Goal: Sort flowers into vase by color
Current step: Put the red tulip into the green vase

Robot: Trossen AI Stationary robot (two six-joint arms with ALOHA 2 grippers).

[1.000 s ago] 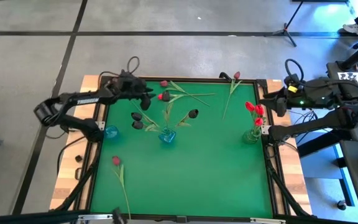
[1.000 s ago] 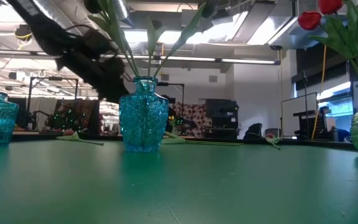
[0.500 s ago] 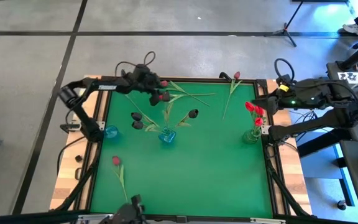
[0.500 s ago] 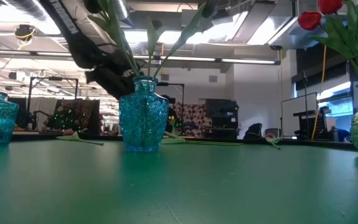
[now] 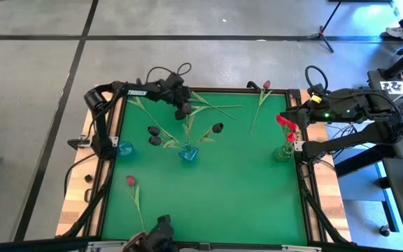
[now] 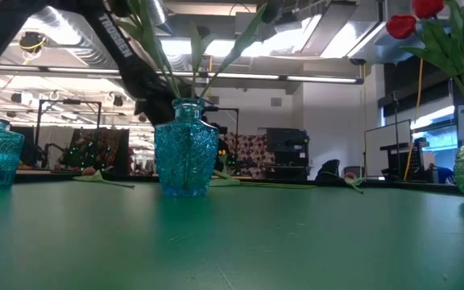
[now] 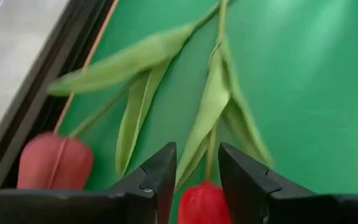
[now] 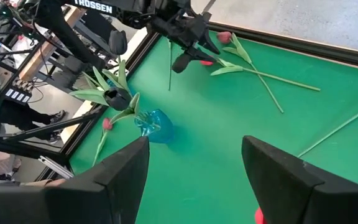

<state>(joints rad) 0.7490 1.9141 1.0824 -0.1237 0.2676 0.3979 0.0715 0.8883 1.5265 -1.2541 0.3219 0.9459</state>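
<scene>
A bright red tulip (image 7: 202, 204) lies on the green desk (image 5: 236, 189) near its far edge, its head between the fingers of the left pincer (image 7: 196, 186); the jaws stand a little apart on either side of the head, and whether they touch it cannot be told, since the lower part of the head is cut off at the wrist picture's edge. From above, the left pincer (image 5: 182, 110) covers this flower almost wholly, leaving only its stem and leaves showing. Just beside it lies a dull pink tulip (image 7: 55, 163) against the desk's dark frame, its stem crossing the first flower's leaves.

The middle blue vase (image 5: 188, 153) holds near-black tulips (image 5: 217, 128); in the low view their heads are partly out of frame. A second blue vase (image 5: 124, 148) stands at the left edge. The green vase (image 5: 283, 152) at the right edge holds red tulips (image 5: 285, 122). One tulip (image 5: 265, 85) lies at the far edge, another (image 5: 131, 181) near the front left.

The right pincer (image 5: 294, 116) hangs over the desk's right edge, above the green vase, its fingers (image 8: 117, 174) wide apart and empty.
</scene>
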